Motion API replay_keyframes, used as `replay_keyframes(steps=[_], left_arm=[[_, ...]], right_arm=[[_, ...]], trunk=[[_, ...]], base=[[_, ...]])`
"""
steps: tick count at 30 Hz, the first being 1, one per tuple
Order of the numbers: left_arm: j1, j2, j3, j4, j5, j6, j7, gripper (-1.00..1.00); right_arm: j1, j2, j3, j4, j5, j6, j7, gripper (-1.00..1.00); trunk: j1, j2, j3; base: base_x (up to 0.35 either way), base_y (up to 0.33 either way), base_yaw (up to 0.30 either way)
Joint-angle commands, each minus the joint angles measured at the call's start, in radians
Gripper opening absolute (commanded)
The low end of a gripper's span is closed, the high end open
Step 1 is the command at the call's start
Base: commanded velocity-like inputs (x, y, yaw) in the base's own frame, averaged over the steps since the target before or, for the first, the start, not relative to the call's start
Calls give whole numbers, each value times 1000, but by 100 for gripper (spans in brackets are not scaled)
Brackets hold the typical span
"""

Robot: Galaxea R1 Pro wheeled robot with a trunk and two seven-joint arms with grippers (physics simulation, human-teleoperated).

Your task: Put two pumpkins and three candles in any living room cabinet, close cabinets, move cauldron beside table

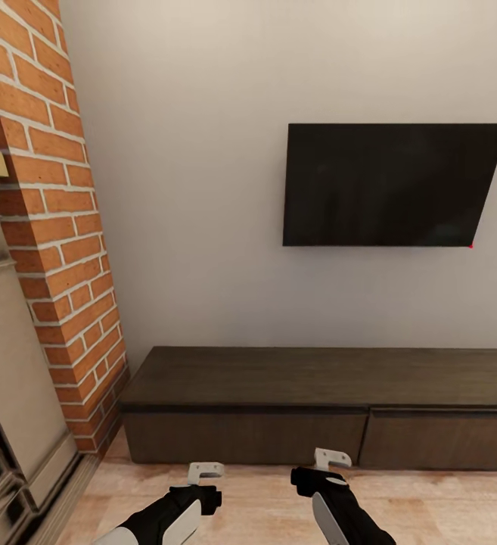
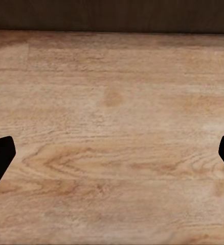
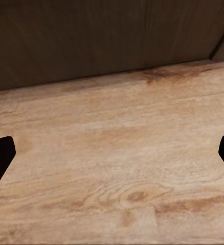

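The long dark-brown cabinet (image 1: pixel 316 378) stands against the wall straight ahead. Its flat top is bare and both front panels in view are shut. My left gripper (image 1: pixel 205 473) and right gripper (image 1: pixel 331 459) hang low over the wooden floor, just short of the cabinet front. Both are open with nothing between their fingers. The left wrist view has the left gripper (image 2: pixel 112 158) over bare floorboards, with the cabinet base (image 2: pixel 112 15) beyond. In the right wrist view the right gripper (image 3: pixel 112 158) faces the cabinet front (image 3: pixel 107 41) close up. The pumpkins, candles, cauldron and table are out of view.
A black TV (image 1: pixel 388 185) is mounted on the wall above the cabinet. A red brick column (image 1: pixel 59 250) and an ornate grey fireplace (image 1: pixel 6 393) stand close on the left. Light wooden floor (image 1: pixel 263 499) lies between me and the cabinet.
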Motion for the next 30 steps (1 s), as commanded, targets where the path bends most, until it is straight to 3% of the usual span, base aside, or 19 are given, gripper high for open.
replay_keyframes(steps=[1, 7, 30], left_arm=[[-1, 1, -8, -2, 7, 3, 8, 100], [-1, 1, -8, -1, 7, 3, 8, 100], [-1, 1, -10, -1, -3, 3, 11, 100]], right_arm=[[-1, -1, 4, -2, -10, 14, -9, 100], [-1, -1, 6, -19, -11, 63, -8, 100], [-1, -9, 7, -20, -9, 68, -6, 100]], trunk=[[-4, 7, 2], [-27, 49, 21], [-115, 210, 93]], base=[[0, 0, 0], [0, 0, 0], [0, 0, 0]])
